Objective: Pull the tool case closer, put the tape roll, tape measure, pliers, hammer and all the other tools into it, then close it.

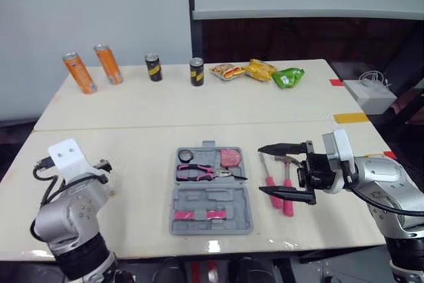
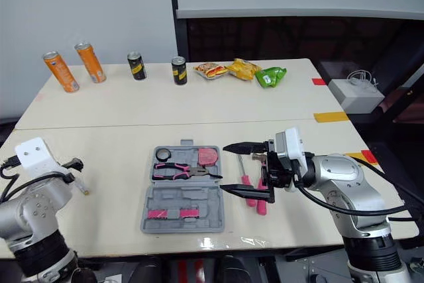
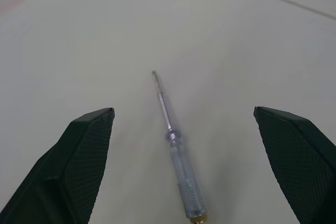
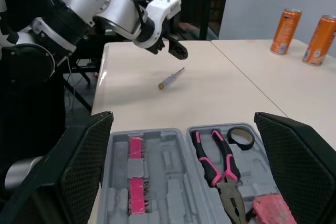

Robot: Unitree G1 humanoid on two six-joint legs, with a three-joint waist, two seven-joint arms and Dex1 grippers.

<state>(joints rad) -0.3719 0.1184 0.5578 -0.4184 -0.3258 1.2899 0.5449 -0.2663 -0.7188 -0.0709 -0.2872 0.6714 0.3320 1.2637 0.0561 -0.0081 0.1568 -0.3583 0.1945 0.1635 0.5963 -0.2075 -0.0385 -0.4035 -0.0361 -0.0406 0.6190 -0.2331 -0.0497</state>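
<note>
Three tools lie in the case (image 1: pixel 212 198): roll (image 1: pixel 185 156), pliers (image 1: pixel 202 173), tape measure (image 1: pixel 230 158). Hammer (image 1: pixel 286 162), screwdrivers (image 1: pixel 270 187), tester (image 3: pixel 178 166) wait outside. Left gripper (image 3: pixel 184 111) and right gripper (image 1: pixel 260 169) spread, empty.

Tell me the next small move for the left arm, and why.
Probably lower the left gripper straight down and close on the clear-handled screwdriver. Its fingers stand open on either side of the tool without touching it. The screwdriver lies on the table, well left of the open tool case, so it has yet to be packed.
</note>
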